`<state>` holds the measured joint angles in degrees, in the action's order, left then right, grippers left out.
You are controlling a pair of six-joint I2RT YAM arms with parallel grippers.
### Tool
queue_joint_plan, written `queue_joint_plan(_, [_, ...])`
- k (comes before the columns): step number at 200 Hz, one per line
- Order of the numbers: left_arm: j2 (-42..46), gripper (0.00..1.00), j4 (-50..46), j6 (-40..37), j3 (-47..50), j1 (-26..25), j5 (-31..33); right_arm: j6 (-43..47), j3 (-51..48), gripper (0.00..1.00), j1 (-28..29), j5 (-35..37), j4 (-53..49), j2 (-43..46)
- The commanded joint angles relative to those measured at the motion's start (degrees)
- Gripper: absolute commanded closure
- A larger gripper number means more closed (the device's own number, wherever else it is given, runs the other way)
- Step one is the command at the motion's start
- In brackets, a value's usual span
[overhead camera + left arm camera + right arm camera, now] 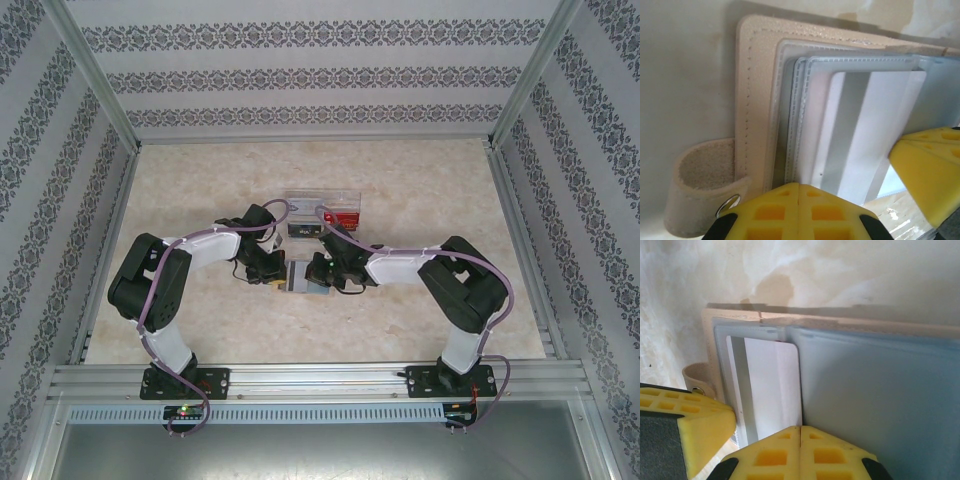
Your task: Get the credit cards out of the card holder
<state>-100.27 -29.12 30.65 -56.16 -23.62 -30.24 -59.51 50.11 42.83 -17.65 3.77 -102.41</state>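
Yellow and right up against the lens, the left fingers (772, 212) are pressed flat together at the near edge of the card holder (757, 90). Whether they've nipped a sleeve between them, I can't tell from here. Now the wide view: a pale marbled bench (200, 200) with patterned walls (320, 60) round it. Left arm (160, 285) and right arm (465, 285) both bend in from their bases toward the middle, wrists nearly meeting. Just beyond them, toward the back wall, sits a clear tray (322, 198). Between the two wrists, on the bench, lies the holder, opened out, with the tan cover underneath and grey-blue sleeves fanned on top. The right fingers (832, 455) are together as well, set at the holder's near edge where a sleeve meets the credit card (772, 385). A grip there I can't confirm. That card, pale with a grey stripe, sits tucked in its clear sleeve. Smallest of all are the tan loop (705, 180) on the holder's side edge and its little metal ring (729, 204).
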Motion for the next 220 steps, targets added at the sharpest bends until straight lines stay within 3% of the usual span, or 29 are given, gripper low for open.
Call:
queue_joint_plan(1, [-1.51,0.95,-1.55,0.55,-0.01,-0.44,3.94,-0.11,-1.84,1.0,-1.13,1.15,-0.99,1.64])
queue_joint_plan(35, [-1.68,0.96,-1.37,0.46,-0.2,-0.4,3.45,0.12,-1.47,1.0,-1.14,0.09,-0.05,1.04])
queue_joint_plan(49, [-1.68,0.96,-1.32,0.46,-0.18,-0.46,3.36,0.06,-1.02,0.81,-0.94,-0.21,0.26,0.43])
queue_joint_plan(80, [-1.77,0.95,-1.29,0.44,-0.18,-0.46,3.06,-0.66,-1.11,0.75,-0.98,-0.87,2.35,-1.01])
queue_joint_plan(107, [-1.75,0.96,-1.2,0.4,-0.18,-0.41,2.75,-1.14,-1.56,0.78,-0.96,-1.5,4.09,-1.72])
queue_joint_plan(137, [-1.61,0.96,-1.45,0.29,-0.18,-0.45,2.9,-1.14,-2.35,0.94,-1.24,-1.4,4.07,-1.26])
queue_joint_plan(156, [-1.46,0.96,-1.6,0.24,-0.18,-0.46,3.15,-0.65,-3.62,0.98,-1.89,-0.88,3.89,0.08])
queue_joint_plan(220, [-1.4,0.96,-2.29,-0.51,-0.31,-0.41,3.79,4.19,-8.62,0.99,-6.56,-2.49,2.58,6.43])
